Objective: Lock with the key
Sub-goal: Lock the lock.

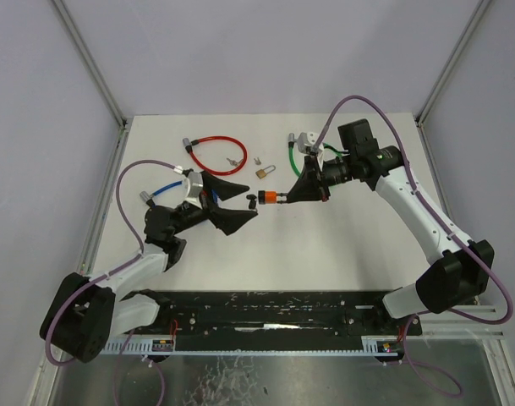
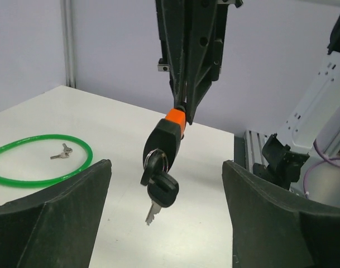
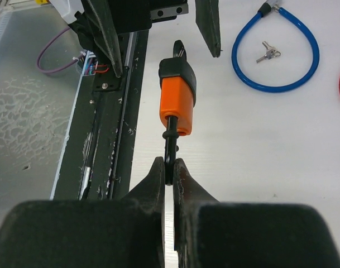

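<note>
- Right end effector: reaches in from the right, jaws together and clamped on the thin black shank of the orange lock. In its own wrist view the shank is pinched between the 2 fingertips, and the orange body sits just beyond them
- The lock is held off the counter, near the middle of the scene. A black cap sits past the orange section, pointing towards the left arm
- Key: black-headed, hanging from a ring at the lock's black end, blade pointing down. I cannot tell whether a second key sits in the cylinder
- Left end effector: jaws wide apart, 1 finger either side of the hanging key, touching neither key nor lock. From above, its 2 fingers bracket the lock's left end
- Green cable loop: flat on the counter at the far side, behind the right end effector, with a small set of keys inside it
- Blue cable loop: on the counter at the left, by the left wrist, with small keys inside the loop
- Red cable loop: far centre-left
- Brass padlock: just right of the red loop, on the far side of the held lock
</note>
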`<state>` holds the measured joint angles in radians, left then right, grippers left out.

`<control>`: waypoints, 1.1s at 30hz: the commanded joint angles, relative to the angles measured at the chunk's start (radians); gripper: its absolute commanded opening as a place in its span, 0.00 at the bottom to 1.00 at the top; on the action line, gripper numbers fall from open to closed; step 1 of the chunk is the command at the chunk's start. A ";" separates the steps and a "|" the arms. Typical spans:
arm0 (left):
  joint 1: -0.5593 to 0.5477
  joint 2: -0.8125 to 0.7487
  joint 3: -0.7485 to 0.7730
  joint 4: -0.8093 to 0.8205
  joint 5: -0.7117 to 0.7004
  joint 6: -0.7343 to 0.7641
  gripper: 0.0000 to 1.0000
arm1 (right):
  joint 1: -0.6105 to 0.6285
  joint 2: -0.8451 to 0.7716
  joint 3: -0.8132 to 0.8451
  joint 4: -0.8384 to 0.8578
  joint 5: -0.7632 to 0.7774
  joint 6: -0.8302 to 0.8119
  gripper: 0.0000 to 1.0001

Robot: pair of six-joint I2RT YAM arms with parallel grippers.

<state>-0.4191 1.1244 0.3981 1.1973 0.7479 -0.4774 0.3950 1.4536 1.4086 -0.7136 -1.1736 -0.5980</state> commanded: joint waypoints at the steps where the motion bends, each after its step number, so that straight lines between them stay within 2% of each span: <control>1: -0.045 0.016 0.041 0.007 0.068 0.108 0.76 | 0.013 -0.027 0.034 -0.042 -0.058 -0.079 0.00; 3: -0.071 0.028 0.059 -0.047 0.064 0.151 0.67 | 0.021 -0.023 0.036 -0.049 -0.057 -0.087 0.00; 6: -0.093 0.048 0.095 -0.145 0.048 0.201 0.60 | 0.028 -0.020 0.035 -0.054 -0.057 -0.093 0.00; 10: -0.101 0.072 0.117 -0.161 0.041 0.200 0.48 | 0.032 -0.021 0.027 -0.056 -0.051 -0.101 0.00; 12: -0.102 0.080 0.127 -0.166 0.043 0.196 0.39 | 0.032 -0.022 0.027 -0.056 -0.047 -0.104 0.00; 14: -0.103 0.084 0.133 -0.174 0.048 0.195 0.36 | 0.033 -0.024 0.026 -0.059 -0.043 -0.106 0.00; 16: -0.104 0.081 0.134 -0.181 0.053 0.195 0.29 | 0.032 -0.024 0.027 -0.059 -0.037 -0.109 0.00; 20: -0.104 0.077 0.136 -0.187 0.068 0.188 0.24 | 0.032 -0.022 0.023 -0.057 -0.021 -0.112 0.00; 24: -0.104 0.078 0.144 -0.185 0.094 0.178 0.01 | 0.033 -0.024 0.021 -0.053 -0.005 -0.115 0.00; 30: -0.104 0.080 0.172 -0.303 0.093 0.203 0.00 | 0.034 -0.034 0.069 -0.103 0.078 -0.179 0.00; 33: -0.104 0.109 0.195 -0.314 0.126 0.170 0.00 | 0.034 -0.036 0.077 -0.104 0.084 -0.196 0.00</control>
<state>-0.5167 1.2114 0.5377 0.9150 0.8165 -0.2977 0.4213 1.4536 1.4204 -0.8131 -1.1049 -0.7406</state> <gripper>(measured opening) 0.301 0.036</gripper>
